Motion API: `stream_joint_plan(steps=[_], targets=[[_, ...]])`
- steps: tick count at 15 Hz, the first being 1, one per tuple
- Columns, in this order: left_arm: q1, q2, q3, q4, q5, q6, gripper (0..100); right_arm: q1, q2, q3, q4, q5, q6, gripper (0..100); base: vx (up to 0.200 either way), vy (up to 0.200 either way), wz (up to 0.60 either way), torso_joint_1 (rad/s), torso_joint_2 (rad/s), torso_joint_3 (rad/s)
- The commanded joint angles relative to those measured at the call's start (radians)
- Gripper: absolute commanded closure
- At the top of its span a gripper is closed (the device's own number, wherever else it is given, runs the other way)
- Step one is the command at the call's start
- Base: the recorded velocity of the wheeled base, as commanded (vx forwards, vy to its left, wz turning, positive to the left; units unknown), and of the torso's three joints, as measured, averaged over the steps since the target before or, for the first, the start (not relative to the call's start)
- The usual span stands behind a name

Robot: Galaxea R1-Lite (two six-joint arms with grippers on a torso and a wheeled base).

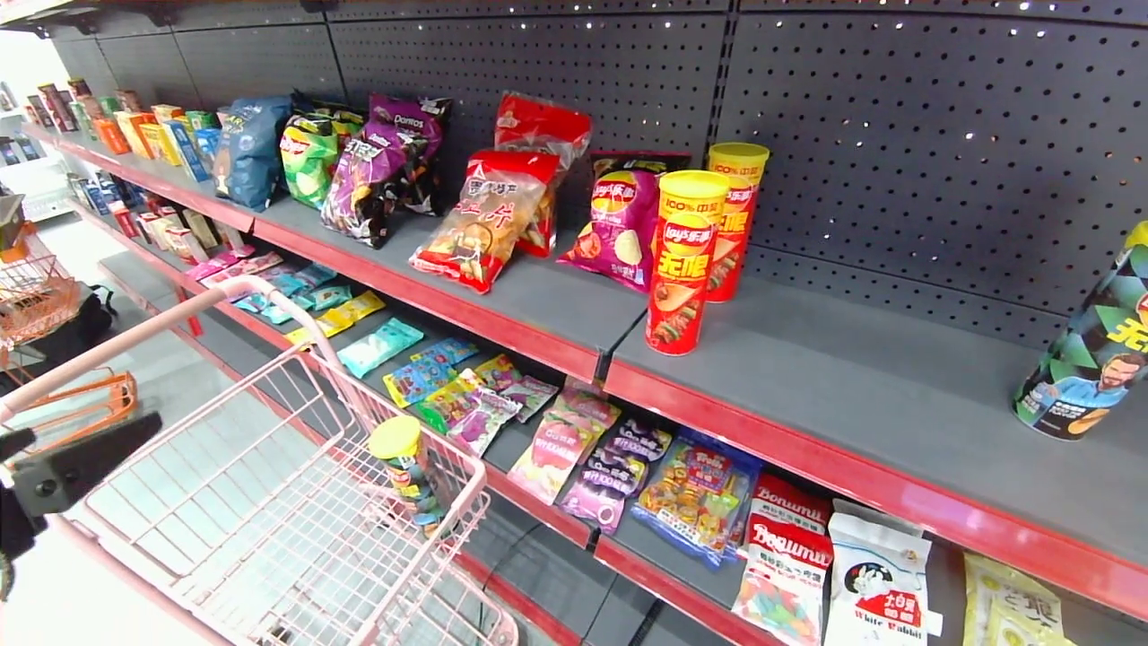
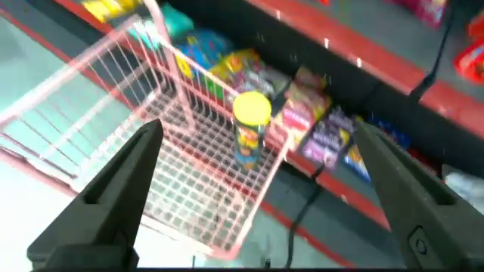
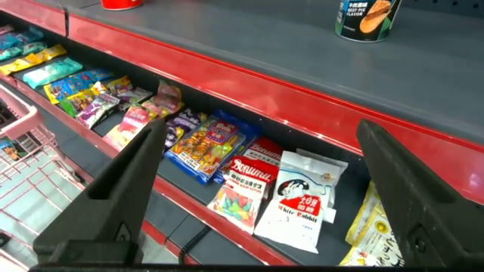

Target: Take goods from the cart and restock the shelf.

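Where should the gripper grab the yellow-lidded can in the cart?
Likely the can body just under its yellow lid, coming down from above on the open inner side of the cart: it stands upright in the corner nearest the shelf, wire walls close on two sides.

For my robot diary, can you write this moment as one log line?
left gripper: open, facing yellow-lidded tube can in pink wire cart | right gripper: open, facing grey lower shelf

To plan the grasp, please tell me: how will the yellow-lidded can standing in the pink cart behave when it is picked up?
The can is a tall, narrow cylinder standing upright, so a sideways push would probably tip it and let it roll. Its wall looks stiff, so it likely keeps its shape under a grip.
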Motion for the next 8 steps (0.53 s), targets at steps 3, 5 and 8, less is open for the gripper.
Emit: stream_joint_plan(steps=[3,5,8], targets=[[-0.003,0.132,0.012,-0.005,-0.010,0.012,0,0.000,0.001,0.000,-0.001,0.001,0.000,0,0.000,0.000,0.00,-0.070,0.18,0.106],[-0.003,0.144,0.023,-0.005,-0.010,0.032,0,0.000,0.001,0.000,-0.001,0.001,0.000,0,0.000,0.000,0.00,-0.146,0.38,0.220],[-0.002,0.146,0.029,-0.005,-0.008,0.033,0,0.000,0.001,0.000,-0.001,0.001,0.002,0,0.000,0.000,0.00,-0.160,0.42,0.251]])
